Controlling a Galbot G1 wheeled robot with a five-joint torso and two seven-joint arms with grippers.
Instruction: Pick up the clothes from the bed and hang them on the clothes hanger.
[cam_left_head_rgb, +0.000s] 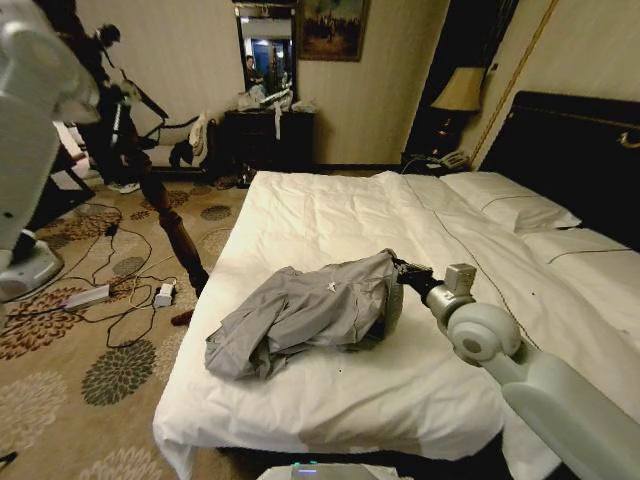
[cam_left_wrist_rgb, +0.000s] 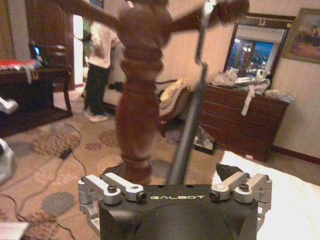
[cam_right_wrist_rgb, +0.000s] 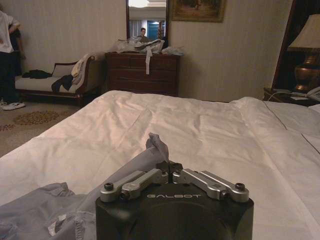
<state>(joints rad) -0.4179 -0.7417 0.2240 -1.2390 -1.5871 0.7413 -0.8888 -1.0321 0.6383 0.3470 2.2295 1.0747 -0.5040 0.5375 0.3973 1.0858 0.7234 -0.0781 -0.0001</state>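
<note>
The clothes (cam_left_head_rgb: 300, 315), a wrinkled light grey top, lie bunched near the foot of the bed (cam_left_head_rgb: 330, 215) on its white duvet. My right gripper (cam_left_head_rgb: 397, 272) reaches in from the right and touches the shirt's edge. Its own wrist view shows the right gripper (cam_right_wrist_rgb: 170, 167) shut on a pinched fold of the grey fabric (cam_right_wrist_rgb: 157, 145). My left arm (cam_left_head_rgb: 30, 90) is raised at the far left. The clothes hanger (cam_left_wrist_rgb: 189, 120) stands as a thin dark bar between the open fingers of the left gripper (cam_left_wrist_rgb: 176, 187), right beside the brown pole stand (cam_left_wrist_rgb: 137, 100).
The slanted brown pole stand (cam_left_head_rgb: 165, 215) rises from the carpet left of the bed. Cables and a power strip (cam_left_head_rgb: 90, 295) lie around its foot. A dark dresser (cam_left_head_rgb: 265, 135) stands at the far wall, beside a bench with draped garments (cam_right_wrist_rgb: 65, 80). A bedside lamp (cam_left_head_rgb: 460, 90) stands by the headboard.
</note>
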